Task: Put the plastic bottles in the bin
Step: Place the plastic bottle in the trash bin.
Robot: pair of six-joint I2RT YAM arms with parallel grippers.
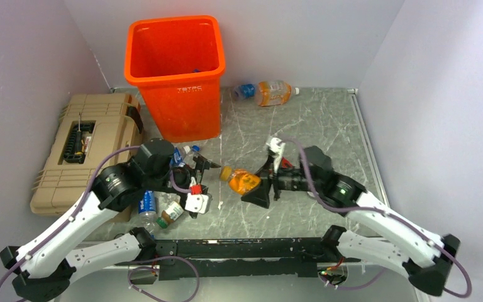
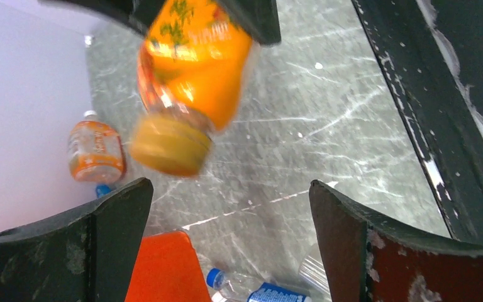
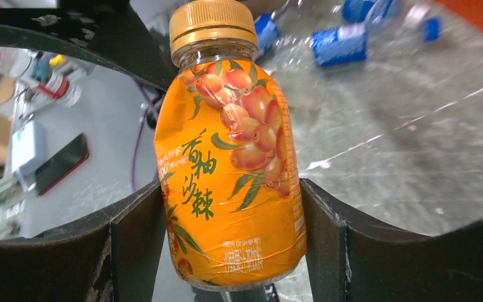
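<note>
My right hand [image 3: 233, 204] clamps the orange bottle [image 3: 226, 163], centre frame; only that wrist view shows its fruit label [image 3: 248, 123] sharply. My left hand [image 2: 229, 192] stands apart.

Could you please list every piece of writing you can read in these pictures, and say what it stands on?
"香柚沙棘", in green down the label of the gold-capped bottle.
Fine print at the foot of that label: too small to read.
White lettering on the front of the bin: too small to read surely.
Blue labels on the clear bottles: blurred.
Label of the orange bottle by the back wall: blurred.
</note>
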